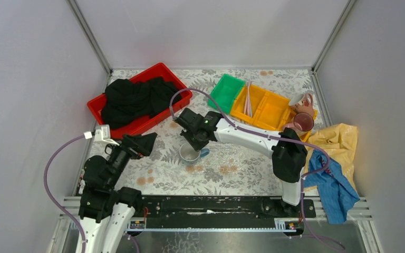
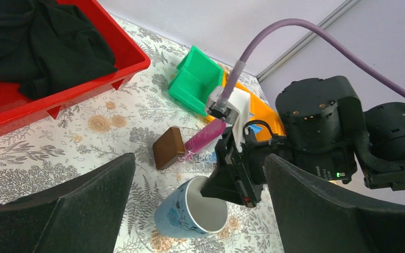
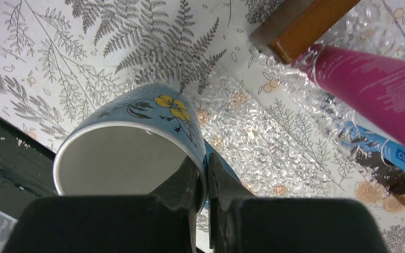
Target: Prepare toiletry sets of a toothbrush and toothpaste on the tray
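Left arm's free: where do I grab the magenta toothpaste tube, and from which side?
Pinch the magenta tube across its mid-body, from above. It lies flat with its crimped end by the brown block, and the right gripper, shut on the mug rim, crowds its other end, so a level approach looks blocked.

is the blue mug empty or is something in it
Empty: the right wrist view looks into the blue mug, only bare white inside; the right gripper pinches its rim.

The left arm [image 1: 103, 179] and right arm [image 1: 250, 137] have black joint housings and white link shells, each trailed by a mauve cable [image 1: 46, 168]. The left pincer [image 2: 200, 203] has broad matte-black fingers [image 2: 74, 205].
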Robot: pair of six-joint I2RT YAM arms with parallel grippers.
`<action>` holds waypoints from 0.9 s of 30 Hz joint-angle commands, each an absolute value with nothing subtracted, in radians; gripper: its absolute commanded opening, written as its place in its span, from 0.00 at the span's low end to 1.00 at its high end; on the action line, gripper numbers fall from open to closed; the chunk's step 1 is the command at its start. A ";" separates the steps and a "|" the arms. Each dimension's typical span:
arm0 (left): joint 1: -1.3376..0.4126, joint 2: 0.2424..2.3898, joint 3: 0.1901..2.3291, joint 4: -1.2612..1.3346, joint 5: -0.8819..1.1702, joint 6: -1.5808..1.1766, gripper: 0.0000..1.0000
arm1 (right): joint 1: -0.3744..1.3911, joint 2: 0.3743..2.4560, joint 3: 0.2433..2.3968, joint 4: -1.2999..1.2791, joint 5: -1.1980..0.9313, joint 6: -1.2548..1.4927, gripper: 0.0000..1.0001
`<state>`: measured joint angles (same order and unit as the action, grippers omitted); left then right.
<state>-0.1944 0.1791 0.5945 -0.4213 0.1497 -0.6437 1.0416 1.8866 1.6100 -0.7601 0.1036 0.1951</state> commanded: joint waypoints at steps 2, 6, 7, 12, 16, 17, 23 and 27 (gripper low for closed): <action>-0.189 0.152 0.624 -0.440 0.131 -0.611 1.00 | 1.056 1.906 1.693 -0.740 0.155 0.222 0.04; -0.190 0.150 0.614 -0.436 0.139 -0.615 1.00 | 1.061 1.913 1.676 -0.732 0.156 0.216 0.12; -0.189 0.150 0.610 -0.433 0.142 -0.617 1.00 | 1.063 1.913 1.669 -0.730 0.154 0.215 0.12; -0.189 0.150 0.600 -0.428 0.155 -0.626 1.00 | 1.065 1.924 1.653 -0.719 0.164 0.211 0.15; -0.189 0.146 0.595 -0.428 0.161 -0.629 1.00 | 1.065 1.933 1.652 -0.715 0.165 0.207 0.18; -0.189 0.146 0.593 -0.428 0.163 -0.631 1.00 | 1.065 1.936 1.652 -0.714 0.167 0.205 0.18; -0.189 0.144 0.591 -0.427 0.174 -0.638 1.00 | 1.065 1.937 1.628 -0.705 0.172 0.203 0.27; -0.189 0.143 0.591 -0.428 0.176 -0.640 1.00 | 1.065 1.924 1.627 -0.704 0.168 0.196 0.43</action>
